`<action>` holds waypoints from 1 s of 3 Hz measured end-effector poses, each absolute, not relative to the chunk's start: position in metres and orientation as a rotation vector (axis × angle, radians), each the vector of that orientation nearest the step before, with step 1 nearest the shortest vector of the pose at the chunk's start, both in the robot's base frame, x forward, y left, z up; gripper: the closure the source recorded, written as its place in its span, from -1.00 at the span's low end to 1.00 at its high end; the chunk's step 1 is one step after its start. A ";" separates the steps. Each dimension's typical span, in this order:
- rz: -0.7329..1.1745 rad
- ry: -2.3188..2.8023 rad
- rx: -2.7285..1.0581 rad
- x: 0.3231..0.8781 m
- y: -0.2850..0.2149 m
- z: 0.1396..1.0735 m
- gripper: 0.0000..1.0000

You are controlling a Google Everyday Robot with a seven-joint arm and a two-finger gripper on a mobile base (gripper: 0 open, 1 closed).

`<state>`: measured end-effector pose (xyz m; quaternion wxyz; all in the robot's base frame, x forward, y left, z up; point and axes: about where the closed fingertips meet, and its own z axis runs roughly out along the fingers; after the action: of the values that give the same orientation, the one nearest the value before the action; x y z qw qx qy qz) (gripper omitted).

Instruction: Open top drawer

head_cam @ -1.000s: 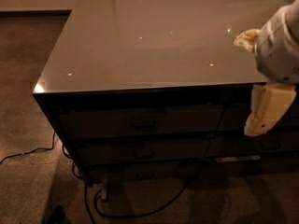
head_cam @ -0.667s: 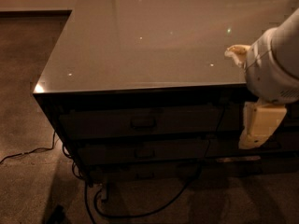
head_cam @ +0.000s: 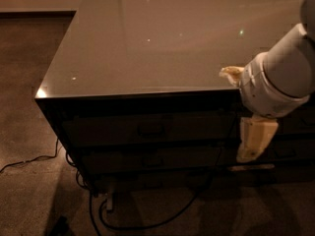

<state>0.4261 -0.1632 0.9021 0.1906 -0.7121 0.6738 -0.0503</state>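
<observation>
- The gripper (head_cam: 254, 140) hangs at the right, in front of the cabinet face, just below the front edge of the counter; it is wide open, and nothing shows in its hold.
- The arm (head_cam: 280, 80), thick and pale, comes in from the upper right and crosses the front edge of the counter.
- The top drawer (head_cam: 118, 131) sits directly under the counter on the left side of the cabinet. Its front is flush with the face, so it is closed. Its small dark handle (head_cam: 151, 130) is at the centre, well to the left of the gripper.
- A second drawer (head_cam: 123, 160) lies just beneath it, also closed.
- The counter (head_cam: 147, 53) is broad, smooth and glossy, with small bright light spots reflected on it.
- The floor (head_cam: 29, 132) is dark speckled carpet, and a dark baseboard (head_cam: 34, 14) runs along the pale wall at the upper left.
- Black cables (head_cam: 147, 221) loop over the carpet by the base of the cabinet, and one trails off to the left.
- The whole room is dim and brownish.
</observation>
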 end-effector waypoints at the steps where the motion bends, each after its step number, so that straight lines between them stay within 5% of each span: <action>1: 0.056 1.879 -1.976 0.441 -0.153 0.888 -1.00; 3: 0.115 1.860 -1.984 0.435 -0.142 0.878 -1.00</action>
<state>0.4353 -0.1416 0.8785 0.2084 -0.7129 0.6683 0.0413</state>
